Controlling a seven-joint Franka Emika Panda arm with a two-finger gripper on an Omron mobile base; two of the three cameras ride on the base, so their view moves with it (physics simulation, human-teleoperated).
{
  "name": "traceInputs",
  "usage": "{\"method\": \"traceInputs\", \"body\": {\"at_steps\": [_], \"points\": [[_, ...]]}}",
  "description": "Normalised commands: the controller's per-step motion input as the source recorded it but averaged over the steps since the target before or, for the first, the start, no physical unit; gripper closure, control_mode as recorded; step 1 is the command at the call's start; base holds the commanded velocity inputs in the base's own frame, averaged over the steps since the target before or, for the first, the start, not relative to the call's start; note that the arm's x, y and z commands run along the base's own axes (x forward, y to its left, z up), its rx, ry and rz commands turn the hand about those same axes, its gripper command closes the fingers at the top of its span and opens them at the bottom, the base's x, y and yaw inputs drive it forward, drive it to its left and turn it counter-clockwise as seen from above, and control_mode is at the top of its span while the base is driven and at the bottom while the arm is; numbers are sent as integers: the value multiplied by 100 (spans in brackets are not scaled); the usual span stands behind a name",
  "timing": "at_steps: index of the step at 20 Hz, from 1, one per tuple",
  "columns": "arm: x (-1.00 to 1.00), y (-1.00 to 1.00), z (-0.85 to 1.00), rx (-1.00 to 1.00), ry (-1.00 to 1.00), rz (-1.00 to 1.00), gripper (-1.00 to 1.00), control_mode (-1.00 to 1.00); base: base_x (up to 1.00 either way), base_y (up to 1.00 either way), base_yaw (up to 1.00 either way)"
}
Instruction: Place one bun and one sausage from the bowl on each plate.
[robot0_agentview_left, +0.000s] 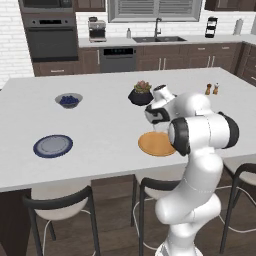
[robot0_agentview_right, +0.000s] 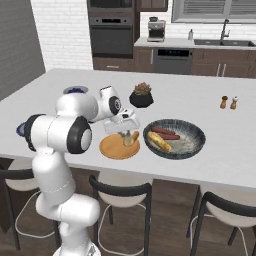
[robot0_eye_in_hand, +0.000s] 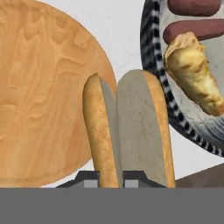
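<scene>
At the bottom centre of the hand view, a split bun (robot0_eye_in_hand: 127, 131) is gripped between the closed fingers of the gripper (robot0_eye_in_hand: 111, 179) and hangs over the right edge of the orange plate (robot0_eye_in_hand: 43, 96). In the upper right of that frame, the bowl (robot0_eye_in_hand: 153, 65) is seen just beside the plate, with a second bun (robot0_eye_in_hand: 194, 72) and two sausages (robot0_eye_in_hand: 197, 28) inside. At the left of the left base view, the blue plate (robot0_agentview_left: 53, 146) lies well apart.

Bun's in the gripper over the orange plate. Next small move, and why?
Probably lower a little and open. The gripper is shut on the bun, which hangs at the orange plate edge nearest the bowl; a small nudge toward the plate's centre first seems safer.
</scene>
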Motion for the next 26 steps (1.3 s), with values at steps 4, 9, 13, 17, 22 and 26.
{"method": "traceInputs", "body": {"at_steps": [4, 9, 13, 17, 22, 26], "points": [[32, 10, -37, 5, 0, 0, 100, -100, 0, 0, 0], [21, 22, -30, 3, 0, -1, 100, -100, 0, 0, 0], [0, 12, -5, 0, 0, 0, 100, -100, 0, 0, 0], [0, 6, -17, 0, 0, 0, 100, -100, 0, 0, 0], [8, -1, -28, 0, -4, 0, 100, -100, 0, 0, 0], [3, -1, -21, 0, -5, 0, 100, -100, 0, 0, 0]]}}
